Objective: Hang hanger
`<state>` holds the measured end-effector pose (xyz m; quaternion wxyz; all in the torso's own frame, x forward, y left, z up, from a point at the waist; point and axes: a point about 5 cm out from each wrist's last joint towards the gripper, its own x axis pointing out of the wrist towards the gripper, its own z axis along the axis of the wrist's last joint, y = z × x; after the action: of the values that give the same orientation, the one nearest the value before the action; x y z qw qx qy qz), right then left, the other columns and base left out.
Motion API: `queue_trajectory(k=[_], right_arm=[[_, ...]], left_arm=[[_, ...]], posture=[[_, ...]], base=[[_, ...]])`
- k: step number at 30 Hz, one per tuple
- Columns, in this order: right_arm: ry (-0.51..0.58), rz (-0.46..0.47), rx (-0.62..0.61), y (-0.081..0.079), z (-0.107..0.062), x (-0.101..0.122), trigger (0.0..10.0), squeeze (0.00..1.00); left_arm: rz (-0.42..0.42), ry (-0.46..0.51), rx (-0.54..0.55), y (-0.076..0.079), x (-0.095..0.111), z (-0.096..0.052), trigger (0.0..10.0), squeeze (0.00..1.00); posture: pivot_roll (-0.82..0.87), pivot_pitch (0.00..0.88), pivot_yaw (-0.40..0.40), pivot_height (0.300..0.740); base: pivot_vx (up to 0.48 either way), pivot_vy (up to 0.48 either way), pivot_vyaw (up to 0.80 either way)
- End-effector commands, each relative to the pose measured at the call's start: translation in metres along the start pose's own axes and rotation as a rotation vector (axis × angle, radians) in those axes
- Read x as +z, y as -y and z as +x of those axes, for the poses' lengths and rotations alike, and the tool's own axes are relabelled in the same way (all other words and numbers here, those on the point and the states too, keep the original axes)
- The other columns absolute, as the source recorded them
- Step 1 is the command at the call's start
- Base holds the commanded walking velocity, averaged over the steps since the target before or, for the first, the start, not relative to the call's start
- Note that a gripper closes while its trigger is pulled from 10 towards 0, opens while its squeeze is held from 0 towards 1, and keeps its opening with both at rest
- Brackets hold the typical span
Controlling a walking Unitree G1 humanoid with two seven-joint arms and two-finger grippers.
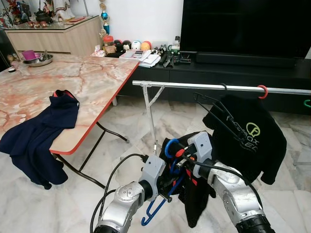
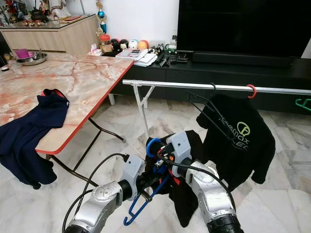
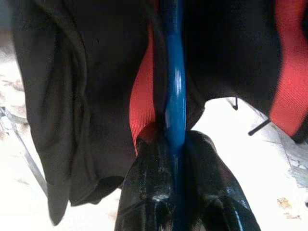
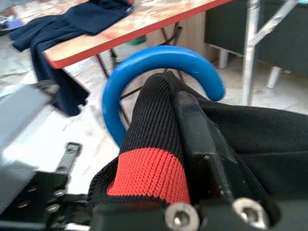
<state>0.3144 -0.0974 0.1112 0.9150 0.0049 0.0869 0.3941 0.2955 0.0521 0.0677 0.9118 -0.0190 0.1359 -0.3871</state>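
A blue plastic hanger (image 1: 154,211) carries a black garment (image 1: 197,204) with red trim, held low in front of me between both arms. My left gripper (image 1: 167,188) is shut on the hanger's blue bar (image 3: 174,96), its fingertips (image 3: 147,159) pinching it from both sides. My right gripper (image 1: 182,156) is shut on the garment's black and red knit collar (image 4: 149,168), just below the blue hook (image 4: 159,55). A silver clothes rail (image 1: 204,86) runs across just beyond and above the hanger.
A black printed T-shirt (image 1: 250,138) and a bare black hanger (image 1: 214,109) hang on the rail, with a red hook (image 1: 263,91) further right. A marble-topped table (image 1: 92,82) with a draped navy garment (image 1: 43,126) stands left. A dark TV console (image 1: 233,73) lies behind.
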Motion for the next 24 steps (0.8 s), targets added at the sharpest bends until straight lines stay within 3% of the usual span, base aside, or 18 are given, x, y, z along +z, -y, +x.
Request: queue_trajectory(k=[1,5,12,13,14,15,18,24], right_arm=[[-0.073,0.025,0.172,-0.027,0.006,-0.014,10.0,0.00],[-0.070,-0.010,0.318,-0.044,0.000,-0.011,10.0,0.00],[-0.098,-0.041,0.257,-0.036,0.000,-0.013,10.0,0.00],[-0.122,-0.065,0.149,-0.023,0.002,-0.015,10.0,0.00],[-0.122,-0.065,0.149,-0.023,0.002,-0.015,10.0,0.00],[-0.163,-0.040,-0.067,0.002,0.003,-0.018,10.0,0.00],[-0.148,0.018,-0.248,0.027,-0.002,-0.016,10.0,0.00],[-0.117,0.062,-0.410,0.049,-0.013,-0.013,10.0,0.00]], left_arm=[[0.009,0.088,-0.054,0.009,0.021,0.008,10.0,0.00],[0.008,0.072,-0.075,0.011,0.017,0.008,10.0,0.00],[0.015,0.052,-0.102,0.014,0.014,0.007,10.0,0.00],[0.020,0.046,-0.113,0.015,0.013,0.007,10.0,0.00],[0.020,0.046,-0.113,0.015,0.013,0.007,10.0,0.00],[0.025,0.044,-0.114,0.015,0.012,0.006,10.0,0.00],[0.027,0.047,-0.099,0.013,0.012,0.005,10.0,0.00],[0.033,0.051,-0.066,0.006,0.012,0.002,10.0,0.00]], posture=[[0.06,0.000,-0.010,0.740],[0.06,0.000,-0.010,0.740],[0.06,0.000,-0.010,0.740],[0.06,0.000,-0.009,0.740],[0.06,0.000,-0.009,0.740],[0.06,0.000,-0.009,0.740],[0.07,0.000,-0.008,0.740],[0.07,0.000,-0.011,0.740]], base=[[0.000,0.000,0.00],[0.000,0.000,0.00],[0.000,0.000,0.00],[0.000,0.000,0.00],[0.000,0.000,0.00],[0.000,0.000,0.00],[0.000,0.000,0.00],[0.000,0.000,0.00]])
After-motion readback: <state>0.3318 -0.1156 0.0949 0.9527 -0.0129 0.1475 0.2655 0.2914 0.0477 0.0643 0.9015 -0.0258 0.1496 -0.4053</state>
